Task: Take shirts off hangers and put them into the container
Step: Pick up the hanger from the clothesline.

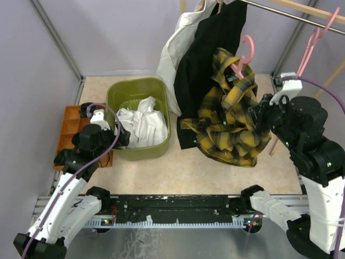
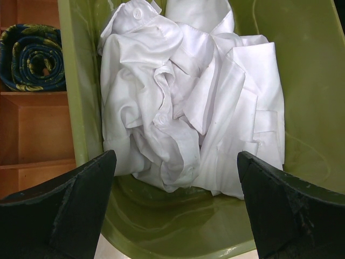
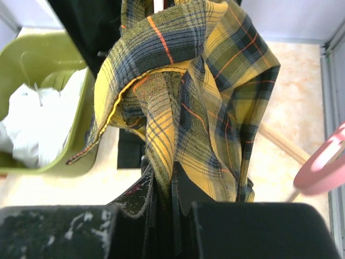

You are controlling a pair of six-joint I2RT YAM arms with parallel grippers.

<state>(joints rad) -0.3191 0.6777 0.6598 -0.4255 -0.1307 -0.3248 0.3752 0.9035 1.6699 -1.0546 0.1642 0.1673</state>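
Note:
The olive-green container (image 1: 115,96) holds a crumpled white shirt (image 1: 143,125), filling the left wrist view as white shirt (image 2: 188,108) inside the container (image 2: 302,81). My left gripper (image 2: 175,205) hovers open over the container's near left rim, nothing between its fingers. The yellow-and-black plaid shirt (image 1: 229,116) hangs bunched from a pink hanger (image 1: 243,54). My right gripper (image 3: 166,178) is shut on a fold of the plaid shirt (image 3: 205,91). Behind it a black shirt (image 1: 207,59) and a cream shirt (image 1: 175,48) hang from the rail.
An orange compartment tray (image 1: 67,129) lies left of the container, with a rolled patterned cloth (image 2: 32,56) in one cell. Another pink hanger (image 1: 311,46) hangs on the rail (image 1: 291,13) at top right; part of it shows as pink hanger (image 3: 323,167). Wooden poles stand at right.

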